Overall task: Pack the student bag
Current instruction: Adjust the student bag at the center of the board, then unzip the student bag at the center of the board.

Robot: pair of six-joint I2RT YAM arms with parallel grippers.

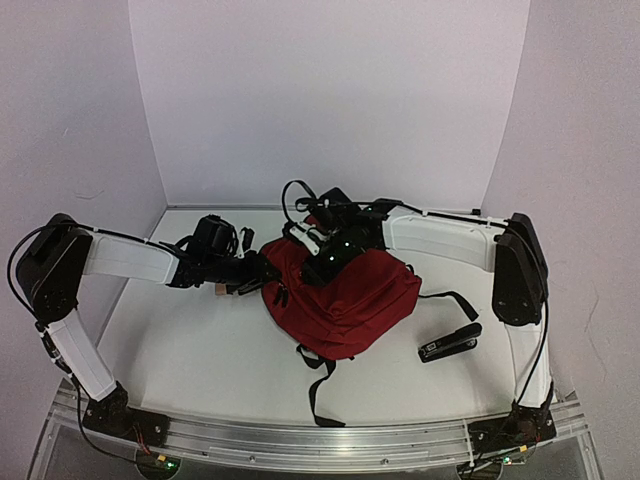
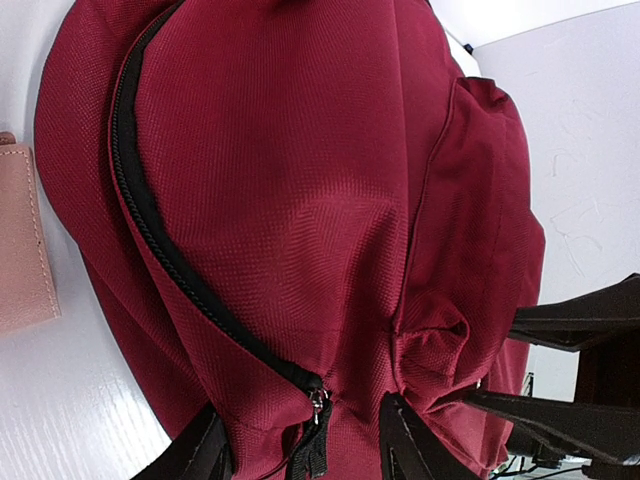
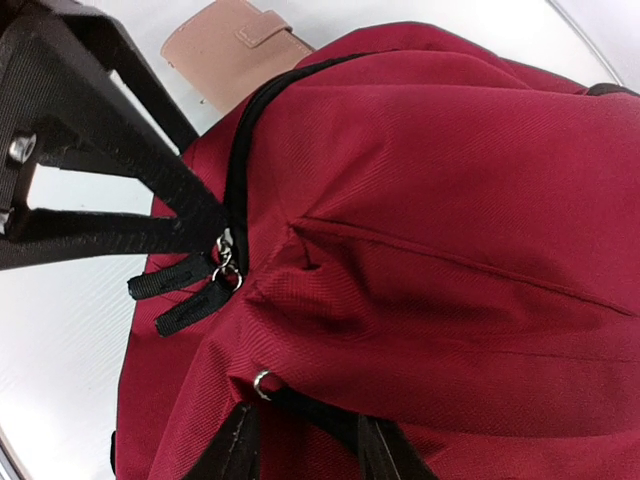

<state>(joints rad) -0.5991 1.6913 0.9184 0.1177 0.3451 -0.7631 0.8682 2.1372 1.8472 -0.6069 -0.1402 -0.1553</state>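
One bag (image 1: 350, 300), one pink wallet (image 3: 235, 45), one black stapler (image 1: 450, 342) and two sets of jaws. The bag lies flat in the middle of the bench (image 1: 190, 350). Its long axis slants from far left to near right. The end with its two zip pulls (image 3: 185, 298) points left, and black straps (image 1: 318, 385) trail off its near side. The wallet lies just beside the bag's left end. The stapler lies near the bag's right side, apart from it.

The left jaws stand partway spread at the bag's left end, with fingers (image 2: 205, 455) against the fabric on either side of the zip's end. I cannot tell whether they pinch it. The right jaws, also partway spread, sit over the bag's far-left edge and straddle a black loop with a metal ring (image 3: 262, 383). I cannot tell whether they grip it.
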